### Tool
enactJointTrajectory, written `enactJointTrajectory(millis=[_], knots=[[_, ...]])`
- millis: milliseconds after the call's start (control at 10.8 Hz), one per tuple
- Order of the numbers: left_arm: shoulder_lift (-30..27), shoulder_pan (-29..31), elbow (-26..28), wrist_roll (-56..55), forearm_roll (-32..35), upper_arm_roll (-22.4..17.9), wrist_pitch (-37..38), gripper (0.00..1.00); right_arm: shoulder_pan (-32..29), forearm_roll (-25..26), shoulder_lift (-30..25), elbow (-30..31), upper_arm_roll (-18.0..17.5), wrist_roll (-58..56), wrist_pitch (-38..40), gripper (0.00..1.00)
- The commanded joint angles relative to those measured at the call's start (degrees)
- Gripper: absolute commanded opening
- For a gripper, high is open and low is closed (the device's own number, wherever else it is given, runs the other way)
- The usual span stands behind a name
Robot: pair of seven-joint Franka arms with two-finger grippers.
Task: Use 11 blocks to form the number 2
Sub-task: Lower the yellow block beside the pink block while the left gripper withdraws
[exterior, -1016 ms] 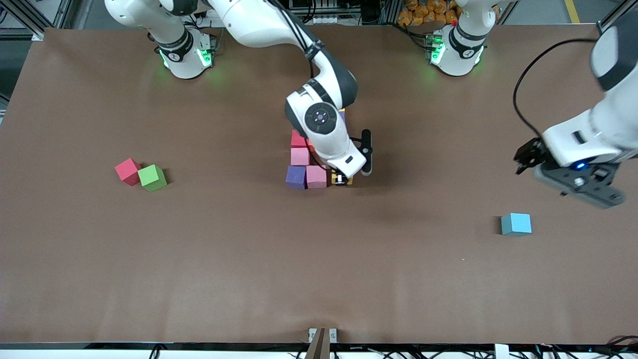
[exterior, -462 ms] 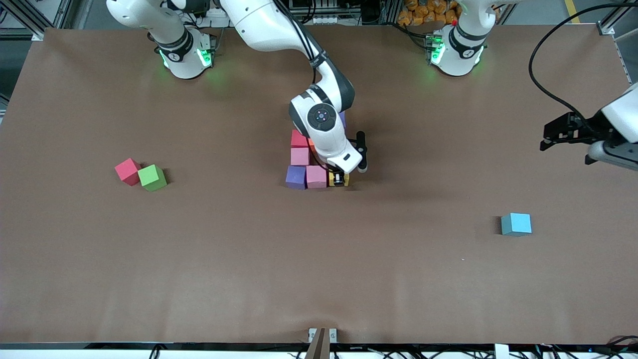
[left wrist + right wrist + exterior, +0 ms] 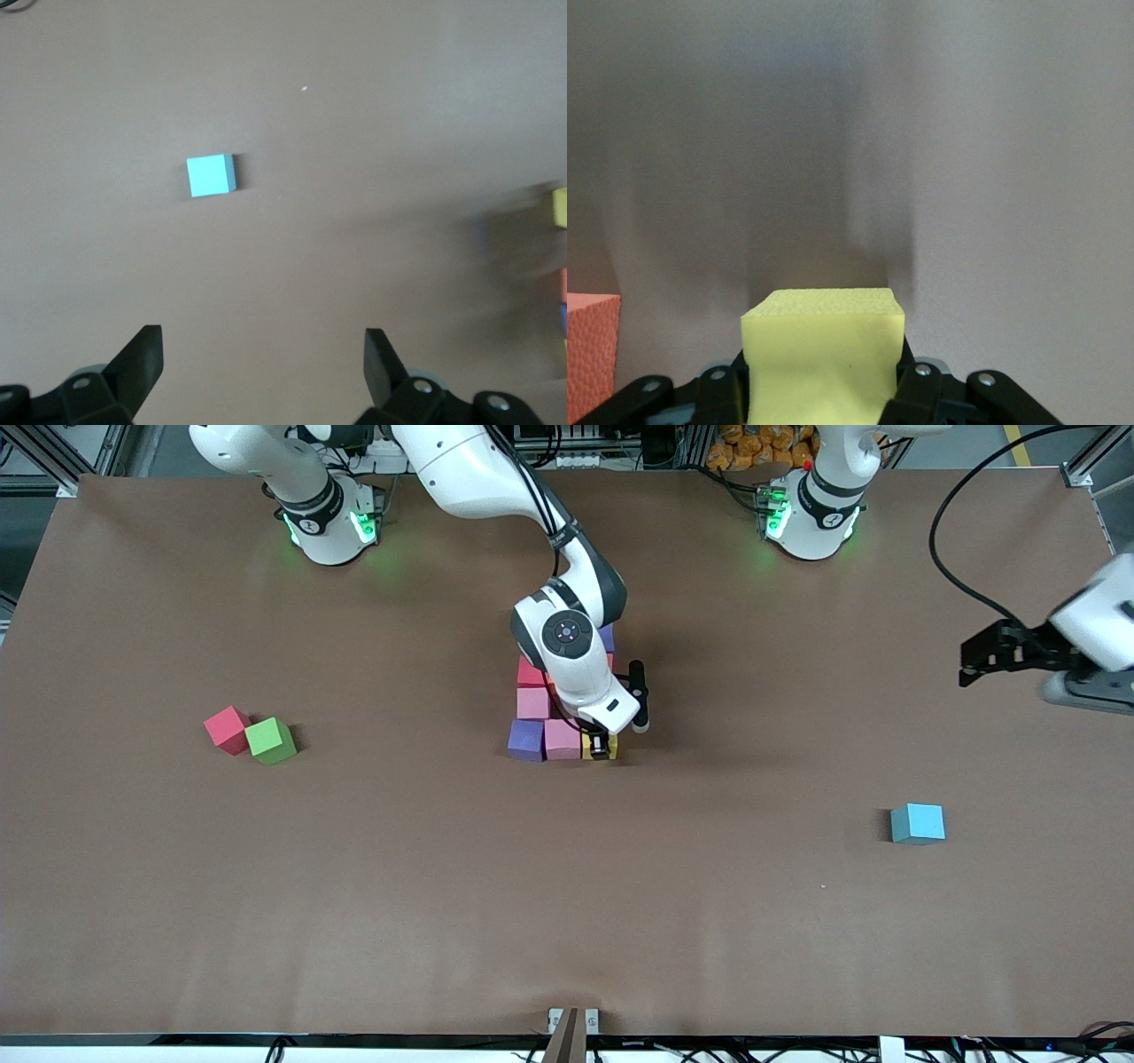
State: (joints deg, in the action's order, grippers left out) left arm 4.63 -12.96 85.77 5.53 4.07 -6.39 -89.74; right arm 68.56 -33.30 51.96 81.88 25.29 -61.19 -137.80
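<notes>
1. The right gripper (image 3: 601,746) is lowered at the middle of the table (image 3: 443,886), at the end of the block cluster nearest the front camera.
2. A yellow block (image 3: 824,354) is clamped between the right gripper's fingers; in the right wrist view it fills the gap between them.
3. In the front view the yellow block (image 3: 591,746) is seen just beside a pink block (image 3: 562,739), toward the left arm's end of the table, and is largely covered by the gripper.
4. A purple block (image 3: 525,740) is found touching the pink block toward the right arm's end, so that a row of three is made.
5. A second pink block (image 3: 532,703) and a red block (image 3: 529,673) are stacked in a column farther from the front camera; further cubes are hidden under the right arm.
6. The left gripper (image 3: 264,363) is held in the air over bare table at the left arm's end, its fingers spread wide with nothing between them.
7. A blue block (image 3: 918,823) lies alone, well apart from the left gripper and nearer the front camera.
8. A loose red block (image 3: 227,729) is seen touching a green cube (image 3: 270,740) toward the right arm's end.
</notes>
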Motion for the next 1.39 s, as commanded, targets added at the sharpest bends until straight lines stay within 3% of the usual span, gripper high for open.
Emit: enactJointTrajectory(millis=[0,924,1109,1201,1293], knots=[[-1.7,-2.2,1.3,-2.1,1.1,-1.2,0.4,1.0,0.5,0.3,0.3,1.6,0.2,-0.9,-2.2,0.09],[-3.4,-2.1,3.7,-2.0,0.1,-2.1,-0.1,1.0,0.0,0.3,0.4,3.9,-0.7,-1.9,-5.0,0.12],[-3.7,-2.0,4.3,-1.7,0.1,-2.1,-0.3,1.0,0.0,-0.8,0.4,4.0,-0.9,-1.0,-5.0,0.34],[-5.3,-1.9,6.4,-1.5,-0.3,-2.3,-2.1,1.0,0.1,-1.4,0.4,4.0,-0.8,-0.9,-5.0,0.64],[-7.6,-2.0,10.0,-0.5,-1.8,-3.4,-5.1,1.0,0.0,-1.4,0.3,3.9,-0.9,-0.9,-5.0,1.0]])
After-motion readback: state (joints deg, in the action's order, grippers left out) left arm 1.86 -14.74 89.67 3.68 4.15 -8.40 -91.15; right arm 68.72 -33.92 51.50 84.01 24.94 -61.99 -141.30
